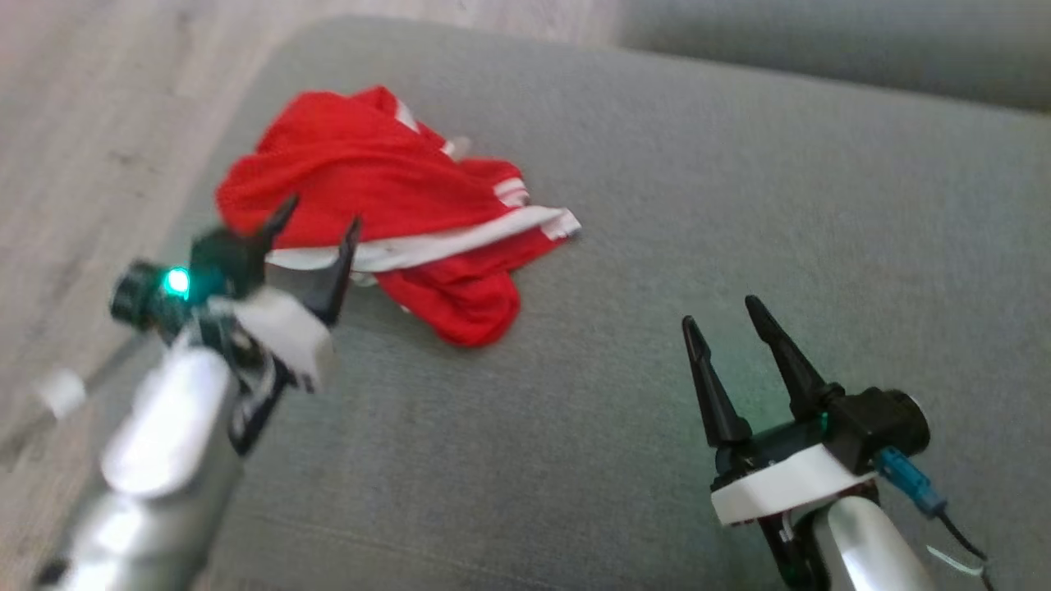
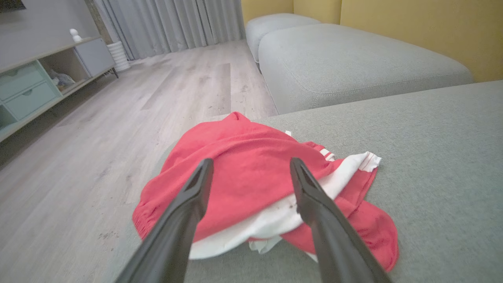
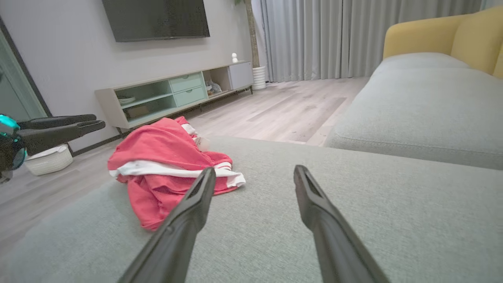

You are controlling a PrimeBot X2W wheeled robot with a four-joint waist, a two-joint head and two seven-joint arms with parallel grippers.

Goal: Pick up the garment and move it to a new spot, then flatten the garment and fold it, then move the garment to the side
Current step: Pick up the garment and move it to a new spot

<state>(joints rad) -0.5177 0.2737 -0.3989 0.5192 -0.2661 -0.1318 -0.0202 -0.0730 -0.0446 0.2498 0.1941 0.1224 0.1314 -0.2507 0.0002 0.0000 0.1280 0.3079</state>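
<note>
Garment (image 1: 386, 189) is a red heap with white trim, crumpled, lying on the grey sofa cushion (image 1: 739, 205) near its left corner, close to the edge over the wood floor (image 2: 118, 118)

My left gripper (image 1: 323, 211) has its jaws spread wide with nothing between them. In head view its fingertips overlap the near-left edge of the cloth and I can't tell contact from there. Left wrist view looks straight down the fingers: red fabric fills the gap between them and a white band runs under the right finger. That view also gives the yellow backrest (image 2: 393, 23), a second grey cushion (image 2: 346, 63) and grey curtains (image 2: 177, 19), which head view cuts off

Right wrist view settles the contact question. It catches the left gripper side-on at its left edge, fingers level and above the heap, apart from the cloth, not touching

My right gripper (image 1: 720, 312) also has its jaws apart and empty. It sits over bare cushion, well apart from the garment, fingers pointing up and a bit left in head view. Its own view shows the heap past its left finger, red sleeve end hanging toward me

Right wrist view gives more of the room: dark TV (image 3: 157, 17) on the wall, low cabinet (image 3: 165, 94) with pale green drawers, white basket (image 3: 49, 159) on the floor

Head view is motion-blurred on the left arm
</note>
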